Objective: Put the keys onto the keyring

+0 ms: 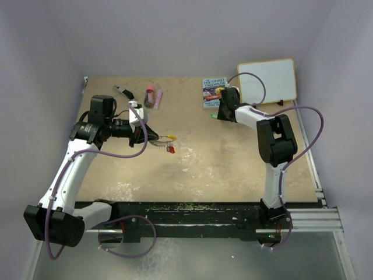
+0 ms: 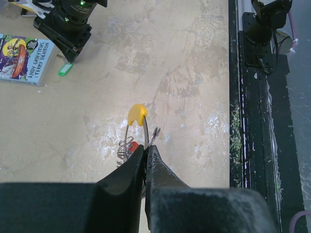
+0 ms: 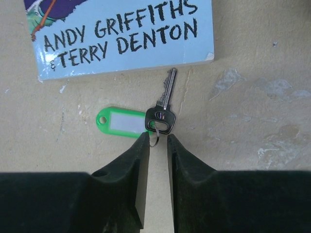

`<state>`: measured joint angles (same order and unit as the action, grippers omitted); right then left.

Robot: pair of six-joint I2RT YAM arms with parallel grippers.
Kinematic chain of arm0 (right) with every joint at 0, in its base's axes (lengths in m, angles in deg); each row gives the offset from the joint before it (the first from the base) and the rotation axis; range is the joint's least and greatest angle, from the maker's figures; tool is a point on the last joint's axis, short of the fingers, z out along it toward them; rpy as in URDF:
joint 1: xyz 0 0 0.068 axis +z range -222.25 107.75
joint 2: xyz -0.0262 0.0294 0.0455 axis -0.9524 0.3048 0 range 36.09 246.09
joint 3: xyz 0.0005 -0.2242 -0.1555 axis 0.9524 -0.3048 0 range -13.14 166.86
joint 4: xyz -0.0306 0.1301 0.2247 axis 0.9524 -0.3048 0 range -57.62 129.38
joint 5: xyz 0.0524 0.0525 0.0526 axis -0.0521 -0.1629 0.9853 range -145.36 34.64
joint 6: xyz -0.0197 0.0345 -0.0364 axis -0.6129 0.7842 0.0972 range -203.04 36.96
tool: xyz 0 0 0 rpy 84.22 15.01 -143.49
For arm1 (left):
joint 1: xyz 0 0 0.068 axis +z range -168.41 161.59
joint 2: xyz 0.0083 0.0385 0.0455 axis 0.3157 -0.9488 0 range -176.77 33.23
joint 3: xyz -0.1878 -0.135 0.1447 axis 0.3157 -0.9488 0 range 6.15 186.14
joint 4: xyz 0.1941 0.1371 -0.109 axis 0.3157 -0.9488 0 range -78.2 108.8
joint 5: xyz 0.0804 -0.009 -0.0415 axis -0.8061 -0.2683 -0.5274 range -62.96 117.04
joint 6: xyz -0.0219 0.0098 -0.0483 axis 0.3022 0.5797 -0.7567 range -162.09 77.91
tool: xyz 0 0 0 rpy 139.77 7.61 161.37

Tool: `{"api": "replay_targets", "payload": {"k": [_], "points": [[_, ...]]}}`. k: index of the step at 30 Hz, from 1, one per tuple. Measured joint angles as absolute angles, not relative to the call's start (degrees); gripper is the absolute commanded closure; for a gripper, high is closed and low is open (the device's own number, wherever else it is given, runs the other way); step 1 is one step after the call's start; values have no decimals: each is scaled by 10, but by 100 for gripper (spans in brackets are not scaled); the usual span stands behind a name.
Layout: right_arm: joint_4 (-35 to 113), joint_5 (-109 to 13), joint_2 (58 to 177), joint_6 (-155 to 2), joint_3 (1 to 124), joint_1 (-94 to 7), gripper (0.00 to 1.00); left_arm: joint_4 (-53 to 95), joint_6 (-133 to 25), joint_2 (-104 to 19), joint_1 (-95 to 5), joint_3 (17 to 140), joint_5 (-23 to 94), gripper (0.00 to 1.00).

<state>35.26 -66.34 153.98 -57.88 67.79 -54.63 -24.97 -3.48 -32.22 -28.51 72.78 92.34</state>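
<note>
Right wrist view: our right gripper [image 3: 158,141], parted, straddled the green key [image 3: 161,116] at its ring; a centred pinch seemed best; our left gripper [image 2: 146,151] clenched the keyring [image 2: 137,112].

Bright, even light covers the worn tan tabletop [image 1: 233,163]; shadows on it are faint and soft-edged. The overhead view looks slightly soft. In both wrist views the black gripper fingers [image 3: 126,194] are dark, detailless masses.
</note>
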Motion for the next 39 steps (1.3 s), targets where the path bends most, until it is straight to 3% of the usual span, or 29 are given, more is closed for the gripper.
{"api": "replay_targets", "payload": {"k": [5, 10, 20, 25, 33, 39], "points": [[355, -663, 1555, -579, 683, -546, 80, -250, -35, -322, -285, 728, 923, 96], [354, -664, 1557, -579, 686, -546, 100, -250, -35, -322, -285, 728, 923, 96], [379, -665, 1538, -592, 656, -546, 100, -249, -36, -322, -285, 728, 921, 96], [406, -651, 1423, -639, 550, -546, 100, -231, -69, -322, -285, 730, 902, 96], [473, -572, 1123, -674, 385, -538, 100, -179, -142, -320, -285, 742, 844, 96], [470, -494, 963, -676, 325, -513, 100, -142, -188, -318, -285, 742, 833, 96]]}}
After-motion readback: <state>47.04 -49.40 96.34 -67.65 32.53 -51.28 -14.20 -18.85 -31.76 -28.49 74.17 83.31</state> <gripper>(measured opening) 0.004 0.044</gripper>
